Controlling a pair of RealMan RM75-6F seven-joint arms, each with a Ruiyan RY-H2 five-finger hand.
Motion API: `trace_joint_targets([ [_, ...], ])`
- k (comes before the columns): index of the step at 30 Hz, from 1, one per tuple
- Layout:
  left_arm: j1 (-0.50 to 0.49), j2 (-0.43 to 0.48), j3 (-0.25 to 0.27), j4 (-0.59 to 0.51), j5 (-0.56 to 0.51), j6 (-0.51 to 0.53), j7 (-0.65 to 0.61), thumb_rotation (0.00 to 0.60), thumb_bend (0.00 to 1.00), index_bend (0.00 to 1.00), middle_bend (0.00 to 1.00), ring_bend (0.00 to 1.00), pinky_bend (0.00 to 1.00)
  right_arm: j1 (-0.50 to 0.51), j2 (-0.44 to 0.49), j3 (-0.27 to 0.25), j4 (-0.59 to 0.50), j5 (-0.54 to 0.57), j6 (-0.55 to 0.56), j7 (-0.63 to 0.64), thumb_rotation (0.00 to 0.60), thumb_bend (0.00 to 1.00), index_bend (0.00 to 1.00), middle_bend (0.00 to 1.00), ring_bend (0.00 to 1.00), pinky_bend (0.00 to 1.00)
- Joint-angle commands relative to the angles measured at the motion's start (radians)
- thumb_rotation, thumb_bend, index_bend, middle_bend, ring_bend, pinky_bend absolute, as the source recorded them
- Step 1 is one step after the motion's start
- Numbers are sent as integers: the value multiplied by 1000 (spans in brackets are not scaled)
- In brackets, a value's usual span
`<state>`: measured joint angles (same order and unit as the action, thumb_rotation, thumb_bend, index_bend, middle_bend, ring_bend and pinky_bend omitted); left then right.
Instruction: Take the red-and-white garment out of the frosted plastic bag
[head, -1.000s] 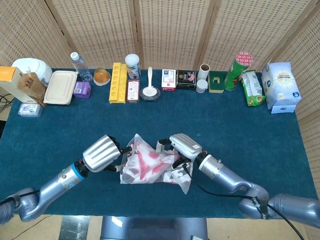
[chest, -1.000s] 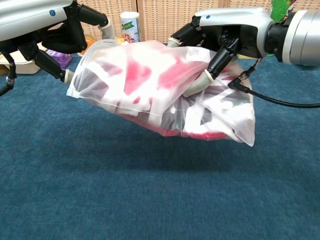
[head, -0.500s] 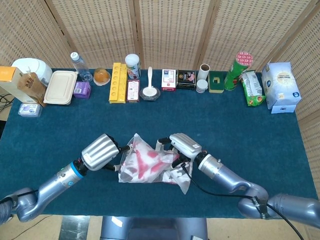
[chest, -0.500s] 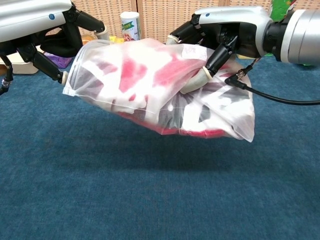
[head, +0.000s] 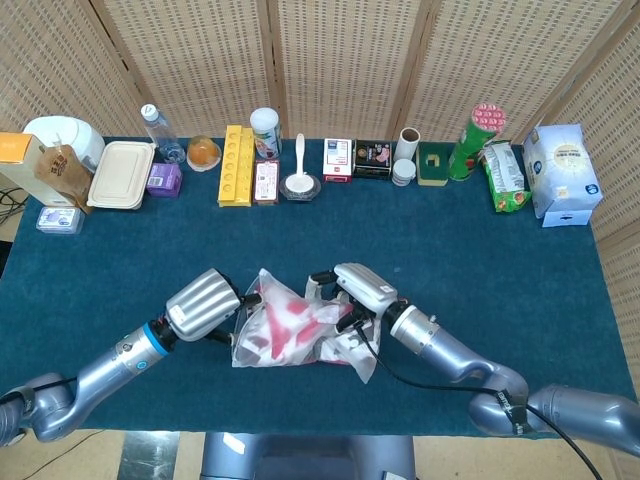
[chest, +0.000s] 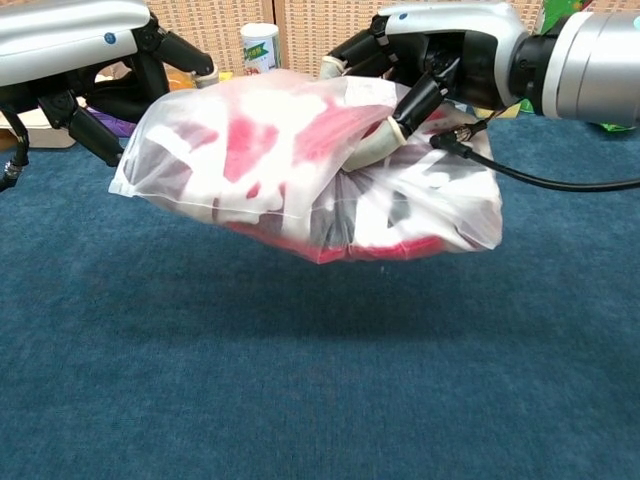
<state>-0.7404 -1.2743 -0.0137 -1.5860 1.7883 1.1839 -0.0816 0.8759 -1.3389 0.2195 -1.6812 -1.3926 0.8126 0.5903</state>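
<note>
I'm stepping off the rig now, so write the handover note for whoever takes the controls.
Left hand: grips the left end of the frosted plastic bag.
Right hand: grips the bag's upper right part, fingers pressed into the plastic.
The bag hangs clear of the blue table, held between both hands.
The red-and-white garment is inside the bag.
Done: bag lifted.
Left: open the bag and pull the garment out; I cannot tell where the opening is.

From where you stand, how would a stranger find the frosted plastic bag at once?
Look at the blue table, near edge, between the left hand and the right hand. Both hold up the frosted plastic bag, the only soft, cloudy pouch, with the red-and-white garment showing through.
</note>
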Motion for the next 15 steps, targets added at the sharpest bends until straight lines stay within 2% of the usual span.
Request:
trace_joint_targets([
  [1,-3,0,3,4,-6,-7,-21,553,221,479,997,906,865,0,0,5,-2,1,2,10,600,182,846,917,1000,1000],
  [8,-18,-15,2,-3,-11,-14,-101,552,226,479,997,906,865,4,-7,24,-3,16,4,28,600,182,846,917,1000,1000],
  [15,-25,-24,1,5,-22,-27,-106,547,281,509,998,906,865,6,-23,54,16,72,5,36,600,181,846,918,1000,1000],
])
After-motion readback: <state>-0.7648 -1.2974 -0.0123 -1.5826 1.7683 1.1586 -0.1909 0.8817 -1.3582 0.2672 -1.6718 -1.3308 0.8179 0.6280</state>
